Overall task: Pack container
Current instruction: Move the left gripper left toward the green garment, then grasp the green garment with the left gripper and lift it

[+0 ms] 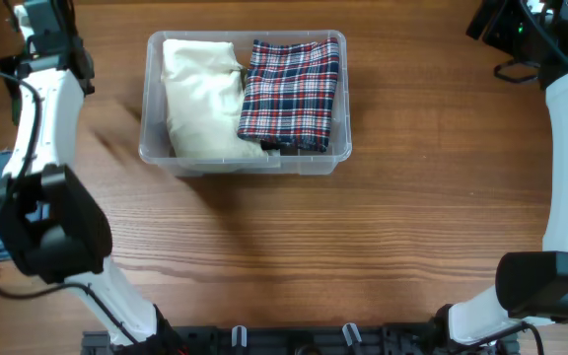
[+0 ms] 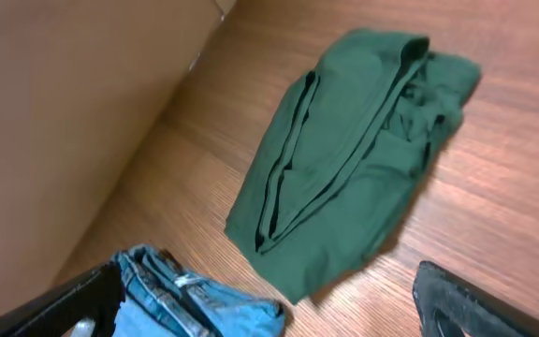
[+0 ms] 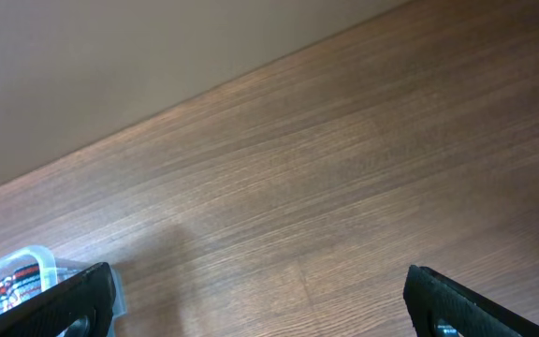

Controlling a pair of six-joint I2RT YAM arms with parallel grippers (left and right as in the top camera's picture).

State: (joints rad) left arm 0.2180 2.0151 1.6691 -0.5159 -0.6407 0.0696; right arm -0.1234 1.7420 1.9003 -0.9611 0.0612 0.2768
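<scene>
Overhead view: the container [image 1: 245,165], a clear plastic bin, sits on the wooden surface [image 1: 363,247] toward the far side, left of centre. It holds a folded cream cloth [image 1: 200,99] in its left half and a folded red, white and navy plaid cloth [image 1: 291,94] in its right half, the two touching. The white arms run down the left and right edges, both well apart from the bin.

Left wrist view: the left claw [image 2: 260,304] is spread wide and grips nothing, its dark fingers [image 2: 452,304] at the bottom corners of the frame. It hangs above a folded green garment [image 2: 344,159] lying on the wood, with folded blue denim [image 2: 195,304] just beside.

Right wrist view: the right claw [image 3: 260,300] is likewise spread wide and grips nothing, poised over the wood. A corner of the container shows at lower left, with a glimpse of plaid inside.
</scene>
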